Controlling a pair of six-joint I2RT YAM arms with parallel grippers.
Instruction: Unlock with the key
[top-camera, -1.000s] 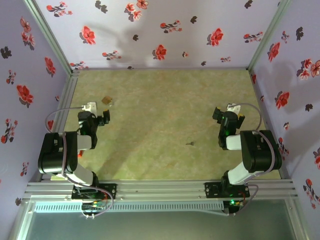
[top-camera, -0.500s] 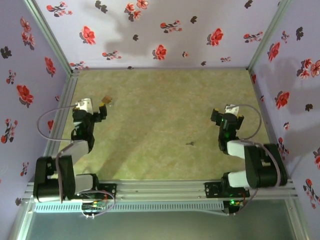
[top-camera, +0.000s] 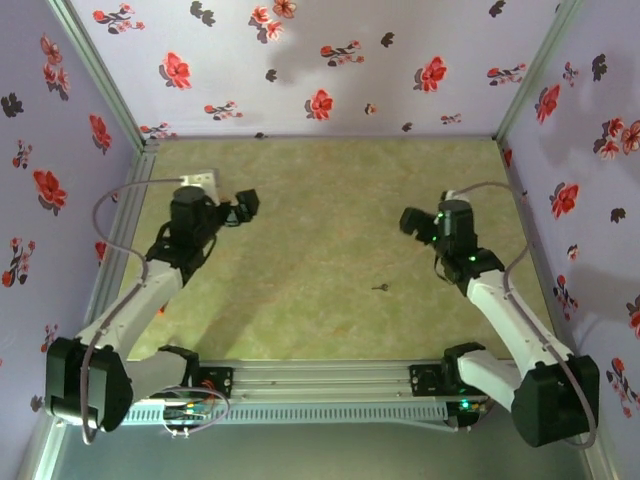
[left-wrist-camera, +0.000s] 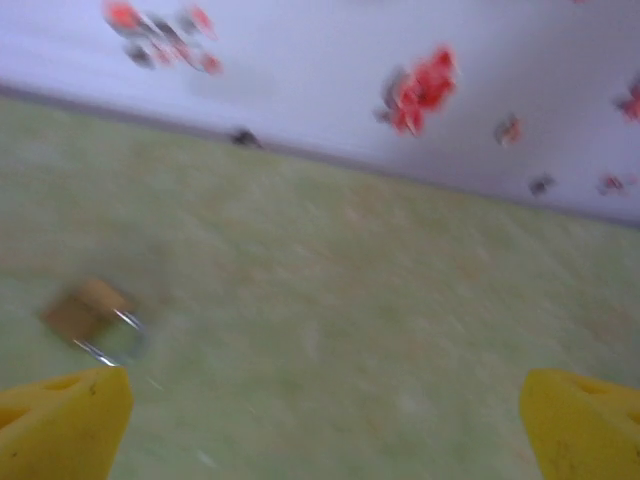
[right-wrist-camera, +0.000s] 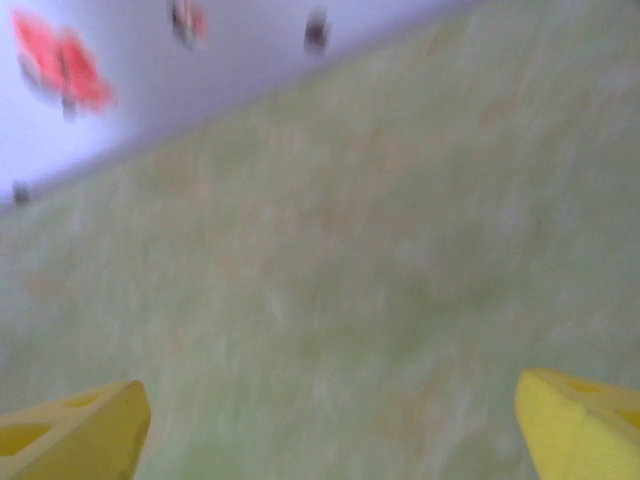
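Observation:
The key (top-camera: 381, 287) is a tiny dark sliver lying flat on the green mat, right of centre and nearer the front. My right gripper (top-camera: 408, 220) hovers behind and a little right of it, jaws wide apart and empty; its yellow fingertips (right-wrist-camera: 70, 432) frame bare mat around the right gripper (right-wrist-camera: 325, 435). The brass padlock (left-wrist-camera: 88, 313) with its silver shackle lies blurred on the mat just beyond my left yellow fingertip (left-wrist-camera: 60, 425). My left gripper (top-camera: 245, 207) reaches over the far left of the mat, open with nothing between its fingers (left-wrist-camera: 320, 440).
Floral walls (top-camera: 320, 70) close in the mat on the back, left and right. Aluminium rails (top-camera: 330, 385) run along the near edge by the arm bases. The mat (top-camera: 320, 240) between the two grippers is bare.
Both arms have unfolded from their tucked poses. The left gripper swung back and right past the padlock's spot; the right gripper moved left and farther back. The key has not moved.

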